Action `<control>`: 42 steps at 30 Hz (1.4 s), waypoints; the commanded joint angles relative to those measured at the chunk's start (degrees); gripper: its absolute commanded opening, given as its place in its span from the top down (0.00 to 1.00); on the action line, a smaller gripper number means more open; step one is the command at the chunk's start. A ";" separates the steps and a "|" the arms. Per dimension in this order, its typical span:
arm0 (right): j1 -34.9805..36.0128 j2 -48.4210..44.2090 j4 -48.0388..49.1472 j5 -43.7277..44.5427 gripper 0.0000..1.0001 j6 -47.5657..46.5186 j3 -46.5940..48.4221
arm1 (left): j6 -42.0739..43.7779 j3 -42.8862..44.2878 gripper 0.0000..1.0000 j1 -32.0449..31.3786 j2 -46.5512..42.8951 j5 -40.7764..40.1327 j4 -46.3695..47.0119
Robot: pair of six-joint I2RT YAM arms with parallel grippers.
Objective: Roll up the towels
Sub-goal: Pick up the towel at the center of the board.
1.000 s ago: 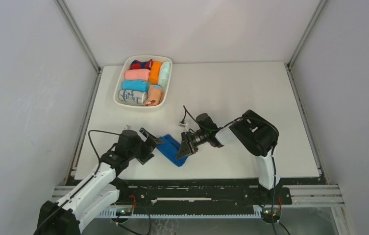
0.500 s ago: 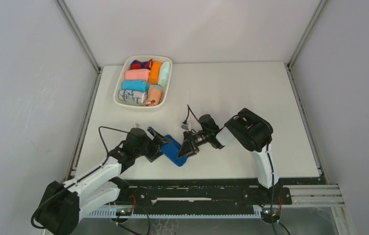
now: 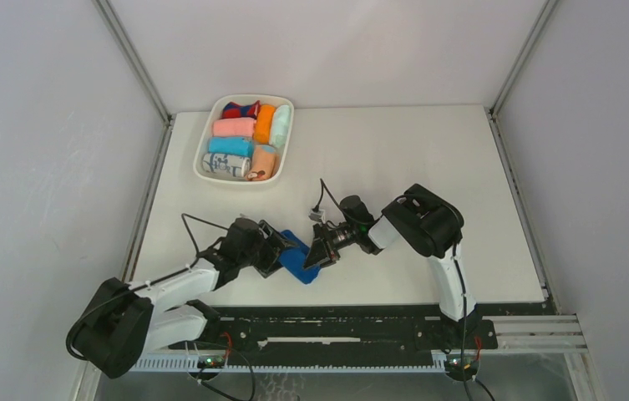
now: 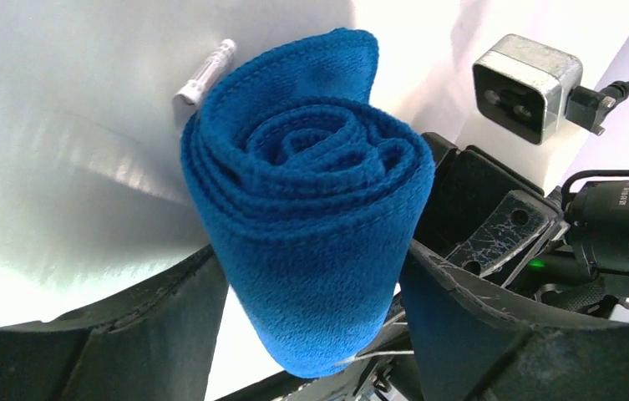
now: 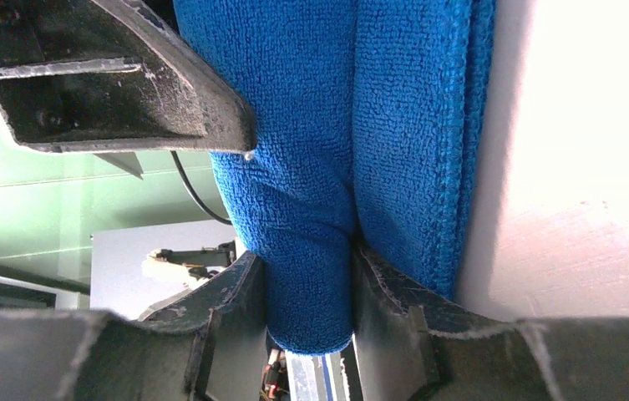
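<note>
The right gripper (image 5: 309,269) is part open around a thick fold of the royal-blue terry towel (image 5: 311,150), its two fingers (image 5: 227,322) a little apart with the cloth between them. Facing it, the left gripper (image 4: 311,261) straddles the rolled end of the same towel (image 4: 306,225). Its jaws stand apart on either side of the coil and right against the terry, though from the wrist view I cannot tell whether they press it yet. The spiral of layers faces the left wrist camera, and a small white plastic piece (image 4: 205,72) lies on the table just behind the roll. From above, the towel (image 3: 298,261) sits between the two grippers on the near part of the white table (image 3: 394,159), left of centre. Well apart at the far left stands a white tray (image 3: 240,182) packed with rolls. A peach-orange towel (image 3: 265,161) is rolled at its near right corner, beside the white printed roll (image 3: 223,164).
</note>
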 commanded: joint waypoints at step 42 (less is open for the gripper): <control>34.25 -32.98 -49.67 89.24 0.30 -54.39 7.98 | 2.74 7.77 0.59 -2.31 8.06 -4.56 -11.12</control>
